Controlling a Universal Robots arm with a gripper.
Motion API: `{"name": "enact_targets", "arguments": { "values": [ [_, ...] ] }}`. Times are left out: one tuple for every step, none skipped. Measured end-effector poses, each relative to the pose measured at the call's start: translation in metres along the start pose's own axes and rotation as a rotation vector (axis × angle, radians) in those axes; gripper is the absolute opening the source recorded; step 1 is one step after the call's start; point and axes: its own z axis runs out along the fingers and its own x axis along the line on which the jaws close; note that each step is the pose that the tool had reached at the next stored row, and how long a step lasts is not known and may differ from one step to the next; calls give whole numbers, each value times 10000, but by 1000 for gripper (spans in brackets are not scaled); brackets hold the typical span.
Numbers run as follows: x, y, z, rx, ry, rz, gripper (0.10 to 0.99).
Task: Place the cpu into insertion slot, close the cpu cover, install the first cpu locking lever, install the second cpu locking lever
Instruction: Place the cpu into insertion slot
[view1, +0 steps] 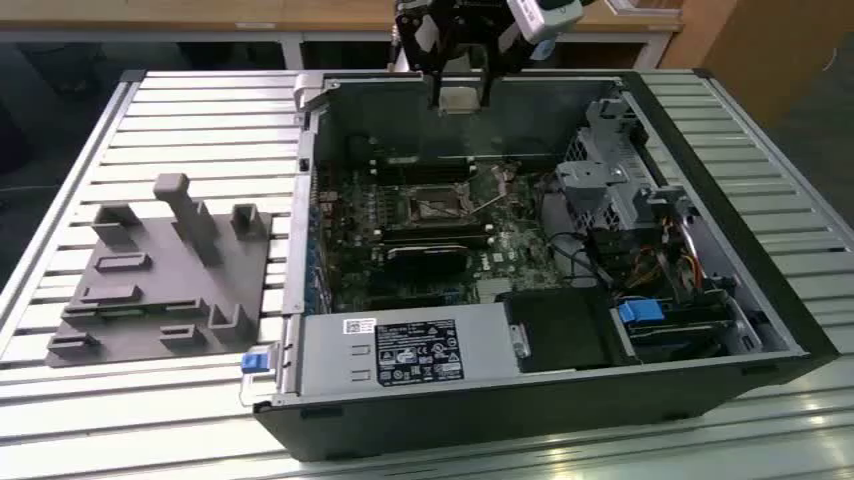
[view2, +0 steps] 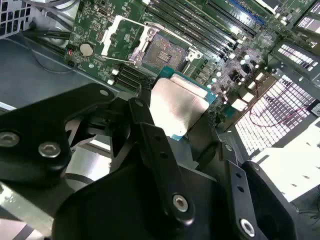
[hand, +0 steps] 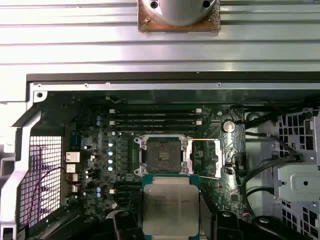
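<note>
Chip (hand: 170, 207): square, no long axis; metal top faces both wrist views; held over the open case (view1: 441, 415).
Gripper (view1: 458, 95): jaws closed on the chip's opposite edges.
Socket (hand: 162, 155): bare; cover (view2: 116, 36) swung open beside it.

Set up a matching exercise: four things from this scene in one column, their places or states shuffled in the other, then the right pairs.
1. cpu
2. insertion slot
3. cpu cover
4. grey fixture block

A. swung open to one side
B. on the table, outside the case
C. held in the gripper
D. empty and uncovered

Pairs: 1-C, 2-D, 3-A, 4-B
</note>
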Motion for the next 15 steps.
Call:
{"name": "enact_targets", "arguments": {
  "values": [
    [0,0,0,0,0,1,541],
    [0,0,0,0,0,0,541],
    [0,0,0,0,0,1,541],
    [0,0,0,0,0,1,541],
    [0,0,0,0,0,1,541],
    [0,0,0,0,0,1,541],
    [0,0,0,0,0,1,541],
    [0,0,0,0,0,1,541],
    [0,0,0,0,0,0,541],
    [0,0,0,1,0,3,541],
    [0,0,0,1,-1,13,541],
    [0,0,0,1,-3,36,541],
    [0,0,0,0,-7,79,541],
    [0,0,1,-2,-11,127,541],
    [0,0,1,-2,-15,174,541]
  ]
}}
